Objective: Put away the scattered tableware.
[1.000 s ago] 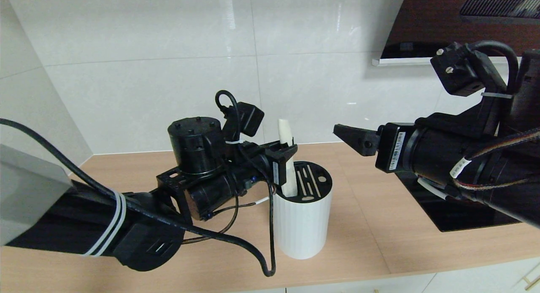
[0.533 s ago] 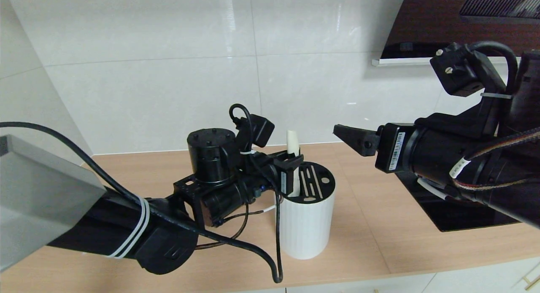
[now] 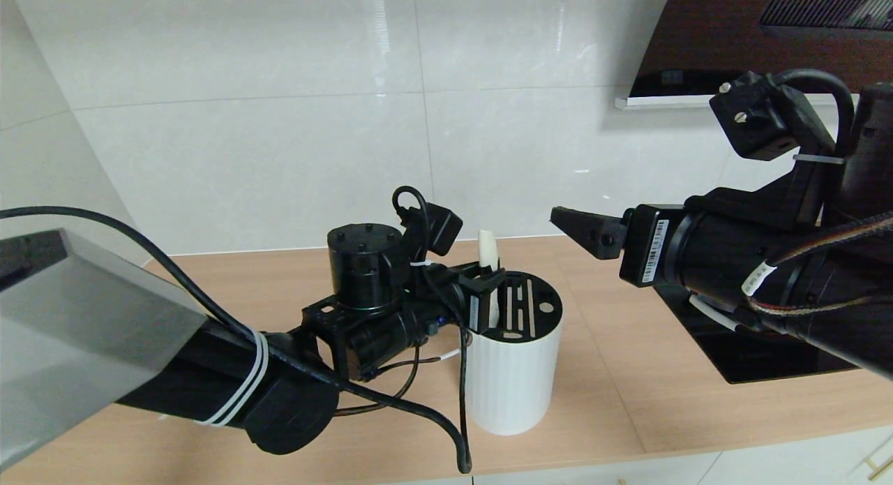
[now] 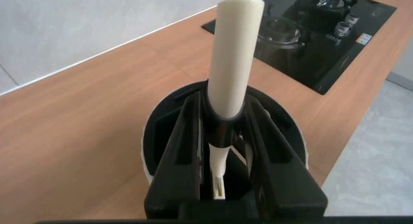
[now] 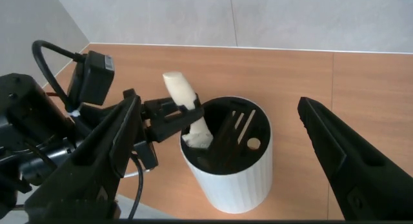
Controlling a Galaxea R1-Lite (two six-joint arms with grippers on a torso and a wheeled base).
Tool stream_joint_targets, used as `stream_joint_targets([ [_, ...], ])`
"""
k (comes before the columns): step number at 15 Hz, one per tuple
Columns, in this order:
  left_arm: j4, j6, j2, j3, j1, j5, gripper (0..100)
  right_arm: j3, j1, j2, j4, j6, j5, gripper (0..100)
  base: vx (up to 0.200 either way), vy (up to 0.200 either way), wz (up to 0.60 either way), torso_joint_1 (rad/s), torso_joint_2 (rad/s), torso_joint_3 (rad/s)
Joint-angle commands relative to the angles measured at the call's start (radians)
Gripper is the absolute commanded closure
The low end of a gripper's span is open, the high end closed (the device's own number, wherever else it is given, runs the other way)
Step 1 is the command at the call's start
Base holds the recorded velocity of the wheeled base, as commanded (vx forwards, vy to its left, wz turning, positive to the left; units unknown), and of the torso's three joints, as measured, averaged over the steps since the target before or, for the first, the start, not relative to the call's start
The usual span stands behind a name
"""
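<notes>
The left gripper [image 3: 486, 289] is clamped on a handle [image 3: 487, 246], one black finger on each side, just above the holder [image 3: 513, 380]. The handle is smooth, cream and round in section, with a blunt rounded end, and it leans slightly. In the left wrist view the handle [image 4: 235, 50] narrows below a dark ring to a thinner pale part that goes down into a slot between the fingers of the left gripper [image 4: 226, 121]. What lies below the slot is hidden.

The holder is a white cylinder with fine vertical ribs on its wall and a flat black top cut with long narrow slots and one small round hole. It stands upright on the counter [image 3: 600, 373], which is pale wood-grain and matt.

The right gripper [image 3: 575, 227] hangs in the air to the right of the holder and higher, well apart from it. In the right wrist view its two wedge-shaped black fingers are spread wide with nothing between them, the right gripper [image 5: 219, 101] facing the holder [image 5: 239, 179] and handle [image 5: 181, 88].

A glossy black glass hob [image 3: 753, 359] is set into the counter on the right, and the wall [image 3: 279, 122] behind is large shiny white tile
</notes>
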Motion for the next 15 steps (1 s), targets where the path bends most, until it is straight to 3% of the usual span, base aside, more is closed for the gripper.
stream_joint_targets([
  [1, -0.002, 0.004, 0.003, 0.000, 0.000, 0.000, 0, 0.000, 0.001, 0.002, -0.001, 0.000, -0.001, 0, 0.000, 0.000, 0.00, 0.000, 0.00, 0.000],
  [3, -0.008, 0.010, -0.001, 0.000, 0.000, 0.011, 0, 0.000, 0.001, 0.002, -0.001, 0.000, -0.001, 0, 0.000, 0.000, 0.00, 0.000, 0.00, 0.000],
  [6, -0.104, 0.012, 0.003, 0.003, 0.000, 0.032, 0, 0.000, 0.001, 0.002, -0.001, 0.000, 0.001, 0, 0.000, 0.000, 0.00, 0.000, 0.00, 0.000],
  [10, -0.112, 0.012, -0.017, 0.004, 0.000, 0.042, 0, 0.002, 0.001, 0.000, -0.001, 0.000, -0.001, 0, 0.000, 0.000, 0.00, 0.000, 0.00, 0.000],
  [12, -0.138, 0.012, -0.095, 0.020, 0.000, 0.068, 0, 0.014, -0.015, -0.004, -0.001, 0.000, -0.001, 0, 0.000, 0.000, 0.00, 0.000, 0.00, 0.000],
  [15, -0.137, 0.013, -0.425, 0.155, 0.000, 0.068, 0, 0.080, -0.035, -0.070, -0.001, 0.002, -0.002, 0, 0.000, 0.000, 0.00, 0.000, 0.00, 0.000],
])
